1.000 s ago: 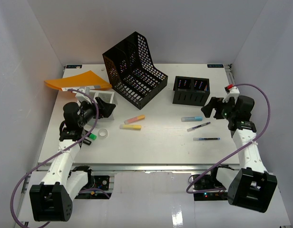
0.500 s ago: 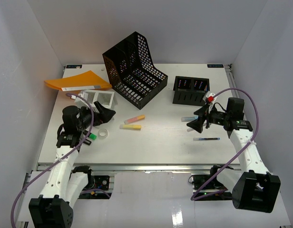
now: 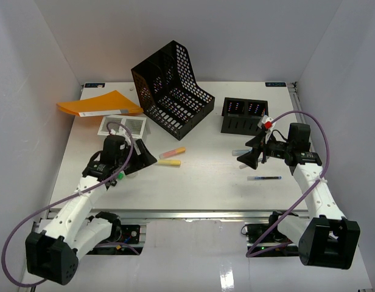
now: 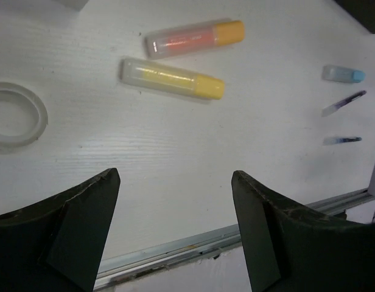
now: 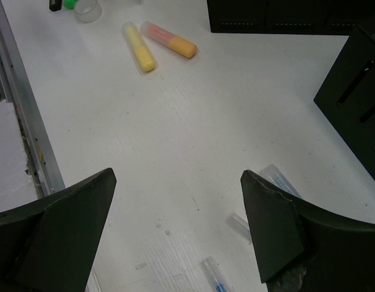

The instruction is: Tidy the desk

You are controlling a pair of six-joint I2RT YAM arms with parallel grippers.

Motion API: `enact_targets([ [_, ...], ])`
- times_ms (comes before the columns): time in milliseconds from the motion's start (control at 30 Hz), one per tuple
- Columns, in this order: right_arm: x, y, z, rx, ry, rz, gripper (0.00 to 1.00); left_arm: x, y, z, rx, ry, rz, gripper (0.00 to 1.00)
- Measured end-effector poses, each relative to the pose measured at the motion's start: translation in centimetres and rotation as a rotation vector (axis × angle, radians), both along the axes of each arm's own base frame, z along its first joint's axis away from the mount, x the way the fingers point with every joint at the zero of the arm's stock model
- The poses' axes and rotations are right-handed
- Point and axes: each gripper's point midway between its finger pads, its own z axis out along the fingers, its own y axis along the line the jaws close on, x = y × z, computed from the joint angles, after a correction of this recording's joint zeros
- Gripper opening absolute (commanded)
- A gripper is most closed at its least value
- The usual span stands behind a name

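The desk is a white tabletop with a metal rail along its front. A pink-and-orange highlighter and a yellow highlighter lie side by side left of centre. They also show in the left wrist view. A blue pen lies at front right. My left gripper is open and empty, just left of the highlighters. My right gripper is open and empty above the pen area.
A black mesh file holder stands at the back centre, and a black pen organizer to its right. An orange folder and a white pen organizer lie at back left. A clear tape roll and a blue-capped tube lie on the desk.
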Motion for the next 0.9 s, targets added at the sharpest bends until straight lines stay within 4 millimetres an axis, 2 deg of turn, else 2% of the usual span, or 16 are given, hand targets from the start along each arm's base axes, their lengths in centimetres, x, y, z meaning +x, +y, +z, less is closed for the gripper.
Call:
enact_targets([
  [133, 0.0, 0.0, 0.1, -0.003, -0.005, -0.004, 0.9, -0.7, -0.7, -2.5, 0.078, 0.091, 0.006, 0.83],
  [300, 0.0, -0.1, 0.3, -0.006, -0.018, -0.003, 0.91, -0.8, -3.4, -3.7, 0.144, 0.117, -0.059, 0.8],
  [467, 0.0, -0.1, 0.4, -0.008, -0.03, 0.001, 0.91, -0.3, -6.0, -6.1, 0.165, 0.161, -0.091, 0.77],
  [600, 0.0, -0.1, 0.4, -0.011, -0.038, 0.003, 0.91, 1.1, -6.7, -7.1, 0.108, 0.197, 0.039, 0.7],
  [733, 0.1, -0.1, 0.4, -0.015, -0.045, 0.005, 0.91, 3.0, -6.9, -7.3, 0.057, 0.219, 0.205, 0.62],
  [900, 0.1, -0.1, 0.4, -0.016, -0.048, 0.006, 0.91, 5.8, -7.5, -7.0, 0.016, 0.235, 0.369, 0.6],
])
